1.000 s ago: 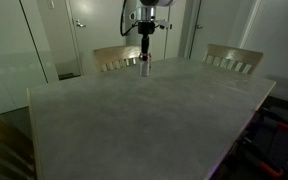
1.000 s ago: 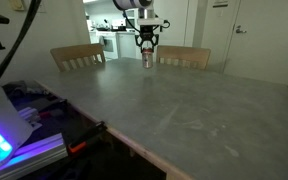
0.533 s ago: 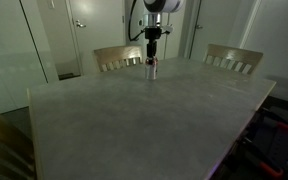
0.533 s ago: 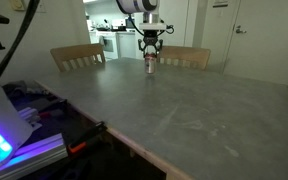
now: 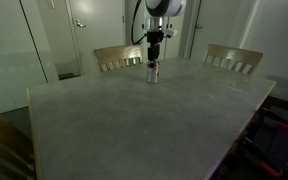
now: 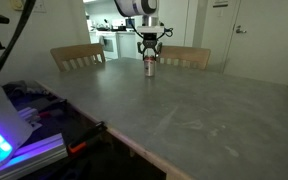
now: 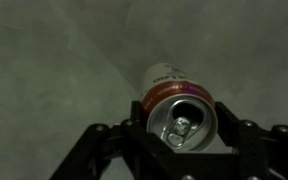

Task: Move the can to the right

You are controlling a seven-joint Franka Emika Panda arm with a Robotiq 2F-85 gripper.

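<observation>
Near the far edge of the table (image 5: 134,120), the can (image 5: 152,71) stands upright on the grey surface, well away from the table's near edge and side edges. Directly above it the gripper (image 5: 154,60) points straight down, its fingertips level with the can's top in both exterior views. From the wrist camera the can (image 7: 174,85) sits centred in the gripper (image 7: 181,118). Its silver lid and red band show between the dark pads (image 7: 139,112), which lie against its upper sides, one on each side, so the jaws are clamped on the can. Two wooden chairs (image 5: 117,58) (image 5: 232,58) stand behind the table's far edge.
</observation>
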